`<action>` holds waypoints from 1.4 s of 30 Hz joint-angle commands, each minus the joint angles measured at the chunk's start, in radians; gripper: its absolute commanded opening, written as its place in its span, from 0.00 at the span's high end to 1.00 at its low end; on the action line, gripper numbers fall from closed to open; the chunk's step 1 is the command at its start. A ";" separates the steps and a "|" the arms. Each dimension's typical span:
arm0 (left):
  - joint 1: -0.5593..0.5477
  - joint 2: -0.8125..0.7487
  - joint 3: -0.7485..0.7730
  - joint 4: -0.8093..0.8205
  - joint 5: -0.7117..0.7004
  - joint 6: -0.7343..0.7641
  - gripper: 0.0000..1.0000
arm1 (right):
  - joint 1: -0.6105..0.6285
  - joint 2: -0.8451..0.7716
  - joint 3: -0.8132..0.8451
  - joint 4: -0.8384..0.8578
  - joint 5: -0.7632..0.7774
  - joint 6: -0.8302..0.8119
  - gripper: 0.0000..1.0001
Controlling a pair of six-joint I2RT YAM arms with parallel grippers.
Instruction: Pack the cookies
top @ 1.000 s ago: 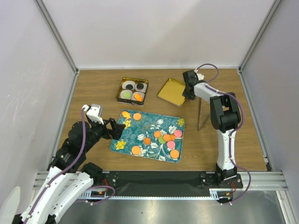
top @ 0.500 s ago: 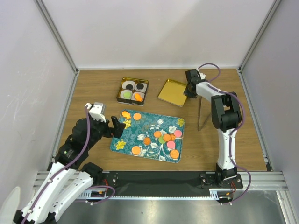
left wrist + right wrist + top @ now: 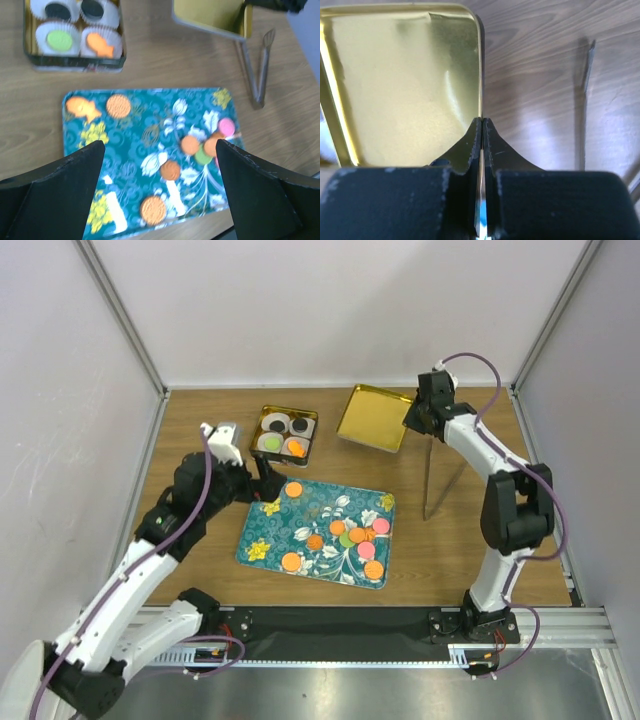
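Note:
Several cookies [image 3: 355, 536], orange, green and pink discs, lie on a teal floral tray [image 3: 320, 508]; a fish-shaped orange one [image 3: 82, 108] lies at its far left corner. A gold tin [image 3: 256, 441] behind the tray holds four white cups with cookies in them. My left gripper [image 3: 268, 474] is open and empty, above the tray's far left corner; in the left wrist view [image 3: 159, 150] the tray [image 3: 145, 130] lies between its fingers. My right gripper [image 3: 414, 421] is shut on the edge of the gold lid [image 3: 374, 418], held tilted off the table; the right wrist view [image 3: 482, 121] shows the lid [image 3: 405, 85].
Metal tongs [image 3: 428, 478] lie on the wooden table right of the tray, also in the left wrist view [image 3: 255, 70]. White walls with metal posts close in the table on three sides.
My left arm has reached forward, its gripper moving from the tray's left side to its far left corner near the tin. My right gripper has lifted the lid.

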 commanded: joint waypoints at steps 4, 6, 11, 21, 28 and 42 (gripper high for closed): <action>0.007 0.166 0.156 0.141 0.072 -0.041 0.00 | 0.078 -0.205 -0.133 0.057 -0.118 -0.006 1.00; 0.034 0.246 0.205 0.140 0.138 -0.040 0.00 | 0.100 -0.275 -0.177 0.072 -0.166 -0.003 1.00; 0.132 0.367 0.222 0.224 0.337 -0.089 0.00 | 0.168 -0.374 -0.221 0.086 -0.249 0.020 1.00; 0.177 0.437 0.185 0.405 0.551 -0.214 0.00 | 0.265 -0.423 -0.245 0.118 -0.318 0.062 1.00; 0.179 0.446 0.152 0.428 0.566 -0.243 0.08 | 0.288 -0.422 -0.251 0.135 -0.315 0.076 1.00; 0.179 0.452 0.130 0.416 0.575 -0.249 0.34 | 0.290 -0.403 -0.248 0.135 -0.304 0.059 1.00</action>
